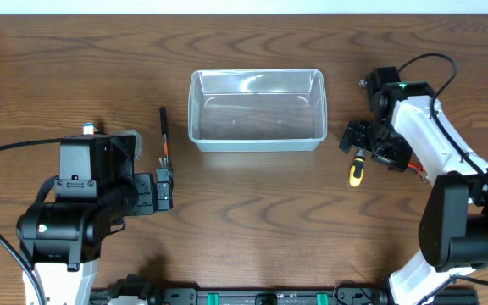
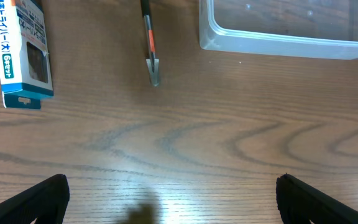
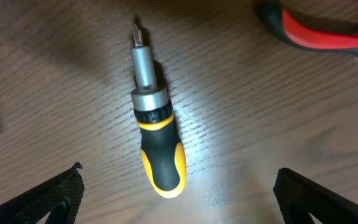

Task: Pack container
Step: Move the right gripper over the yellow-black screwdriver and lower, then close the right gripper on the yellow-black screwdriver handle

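Currently the right gripper (image 3: 178, 186), fingers (image 3: 48, 199) spread wide, hangs over the screwdriver (image 3: 157, 143), which lies centred between them with its long axis across their closing line; the empty container (image 1: 195, 110) sits off past one finger.

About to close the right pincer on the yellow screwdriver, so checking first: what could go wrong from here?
The screwdriver has a rounded handle and sits off-centre under the open right pincer, so it may roll or slip on closing. The red-handled tool lies close by and could get knocked.
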You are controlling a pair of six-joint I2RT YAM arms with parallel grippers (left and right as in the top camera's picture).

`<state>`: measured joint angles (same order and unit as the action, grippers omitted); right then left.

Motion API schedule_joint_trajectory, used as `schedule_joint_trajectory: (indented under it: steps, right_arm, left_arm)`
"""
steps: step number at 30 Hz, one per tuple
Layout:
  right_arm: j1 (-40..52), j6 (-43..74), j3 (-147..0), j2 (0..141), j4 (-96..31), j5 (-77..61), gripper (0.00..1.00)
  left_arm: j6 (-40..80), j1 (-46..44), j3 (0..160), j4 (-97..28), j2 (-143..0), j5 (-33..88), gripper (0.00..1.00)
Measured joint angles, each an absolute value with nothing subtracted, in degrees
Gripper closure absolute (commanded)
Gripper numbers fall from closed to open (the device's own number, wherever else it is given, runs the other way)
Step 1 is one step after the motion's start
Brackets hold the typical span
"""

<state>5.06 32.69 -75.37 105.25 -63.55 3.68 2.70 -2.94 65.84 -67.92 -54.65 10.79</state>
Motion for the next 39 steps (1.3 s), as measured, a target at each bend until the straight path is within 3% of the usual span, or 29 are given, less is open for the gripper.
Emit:
schedule_joint_trajectory:
  steps: [39]
  right_arm:
    - [5.1,32.7,-64.2,105.9,-46.4,3.7,0.01]
  left_arm:
    - [2.7,-2.9,65.8,-68.3,-54.7,10.8,0.02]
